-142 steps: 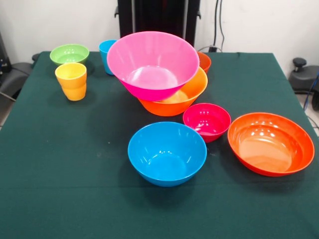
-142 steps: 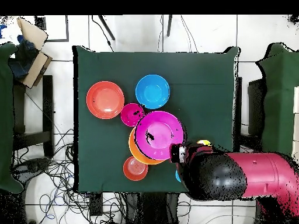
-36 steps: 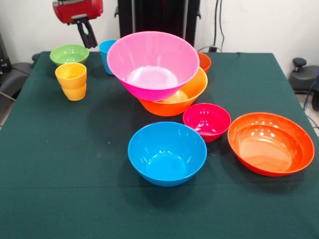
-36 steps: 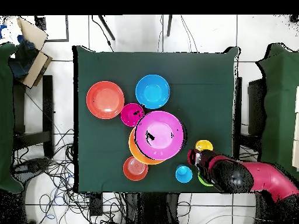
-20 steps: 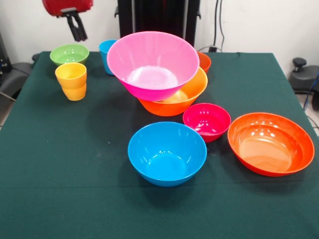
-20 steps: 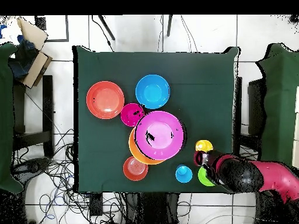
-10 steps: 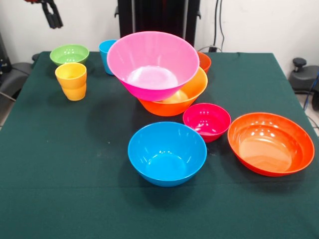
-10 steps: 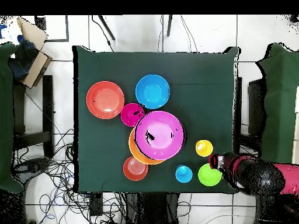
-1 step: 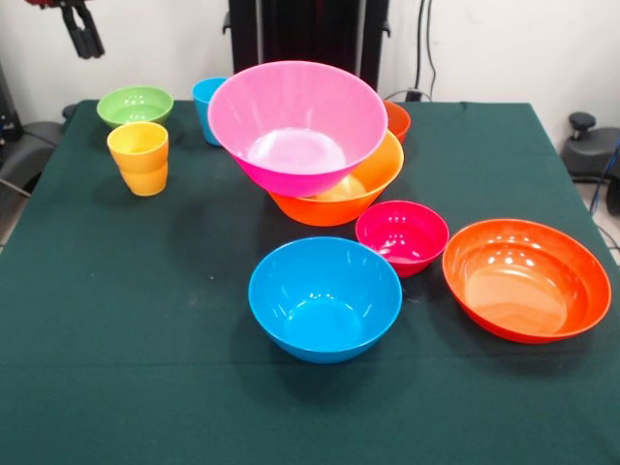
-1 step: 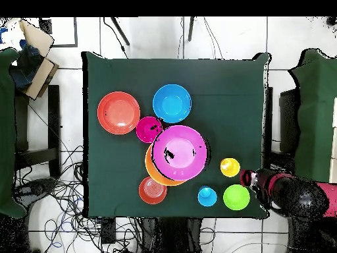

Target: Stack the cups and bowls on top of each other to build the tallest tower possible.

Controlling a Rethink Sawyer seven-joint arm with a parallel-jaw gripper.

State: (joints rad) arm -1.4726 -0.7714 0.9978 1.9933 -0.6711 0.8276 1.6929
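Bright, even overhead light puts white glare spots inside the glossy bowls and soft shadows on the sharply focused tablecloth.

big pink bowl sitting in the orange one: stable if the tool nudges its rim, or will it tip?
Probably tippy: the big pink bowl sits tilted in the big orange bowl, not seated flat. Its glossy surface suggests it would slide rather than grip. It looks like thin, rigid plastic, likely light for its size, so a rim push may dislodge it.
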